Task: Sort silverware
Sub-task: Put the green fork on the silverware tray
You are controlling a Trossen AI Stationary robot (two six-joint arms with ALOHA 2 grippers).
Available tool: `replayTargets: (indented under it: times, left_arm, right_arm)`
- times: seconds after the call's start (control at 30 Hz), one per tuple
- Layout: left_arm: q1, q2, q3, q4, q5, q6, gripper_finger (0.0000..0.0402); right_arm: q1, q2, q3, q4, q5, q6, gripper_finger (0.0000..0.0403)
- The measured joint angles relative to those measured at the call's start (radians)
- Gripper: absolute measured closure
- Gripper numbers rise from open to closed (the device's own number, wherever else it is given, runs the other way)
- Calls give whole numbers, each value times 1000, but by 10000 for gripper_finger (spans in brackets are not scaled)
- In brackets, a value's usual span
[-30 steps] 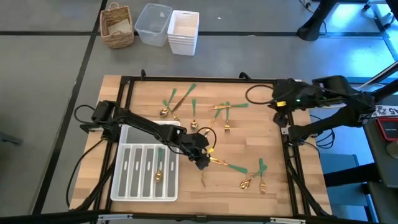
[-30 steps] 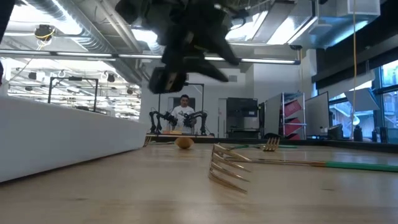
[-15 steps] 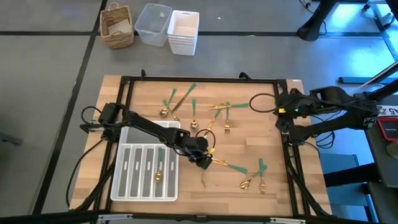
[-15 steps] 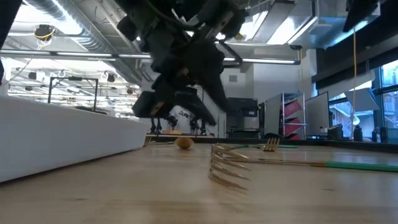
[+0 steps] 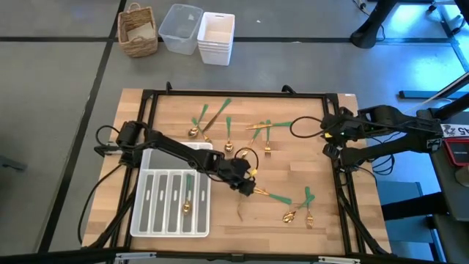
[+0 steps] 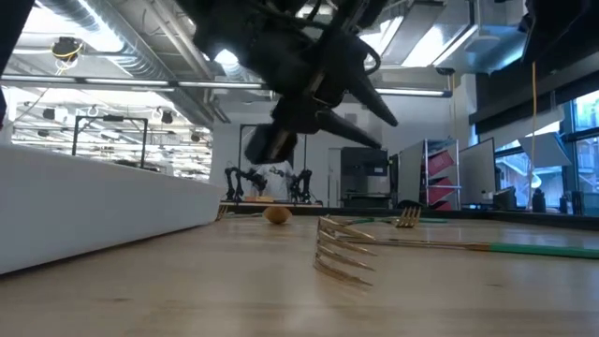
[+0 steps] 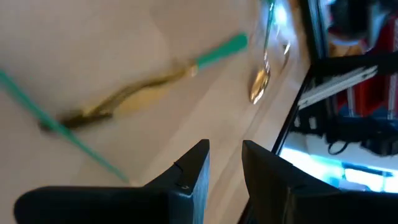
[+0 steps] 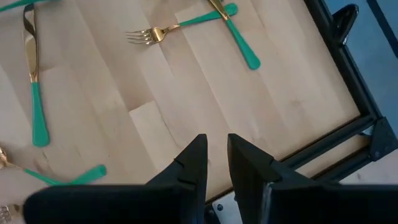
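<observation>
While both dark six-joint arms reach over the pale wooden slatted tabletop (image 5: 293, 172), only the left one is among the cutlery.

Left arm: stretched from its base at the table's left edge, past the far end of the white compartmented plastic tray (image 5: 170, 202), elbow low, wrist angled down toward the table's middle. Left gripper (image 5: 245, 185): well above the wood beside the tray's right side, over the gold end of a green-handled piece (image 5: 268, 195). Its dark fingers (image 7: 191, 174) stand a narrow gap apart with nothing between them; below them lie a gold knife with a green handle (image 7: 149, 87) and a gold spoon (image 7: 260, 84).

Right arm: folded at the table's right edge, forearm pointing inward. Right gripper (image 5: 327, 132): over the rail near the far right corner, its fingers (image 8: 193, 163) a narrow slit apart and empty, above bare wood near a gold fork with a green handle (image 8: 180, 26).

Silverware, gold heads with slim green handles:
- loose group (image 5: 209, 121) at the far left of the table's middle, just past the tray's far end;
- crossed group (image 5: 265, 132) at the far middle;
- cluster (image 5: 300, 209) near the front right;
- one piece (image 5: 187, 194) lying in a middle compartment of the tray;
- one fork (image 6: 342, 248) nearest the low camera, tines down on the wood.
</observation>
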Motion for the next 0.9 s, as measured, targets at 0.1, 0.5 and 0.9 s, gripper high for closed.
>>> replayTargets:
  times: [0.1,0.5,0.9]
  left_arm:
    - [-31,1,98,-163,-64,-22,314]
    - [-51,206,371,-541,-93,-108,314]
    - [-42,219,371,-599,-69,-173,314]
  right_arm:
    - [0,-1,0,0,0,-44,338]
    - [0,-14,0,13,0,-79,338]
    - [0,-14,0,18,0,-79,338]
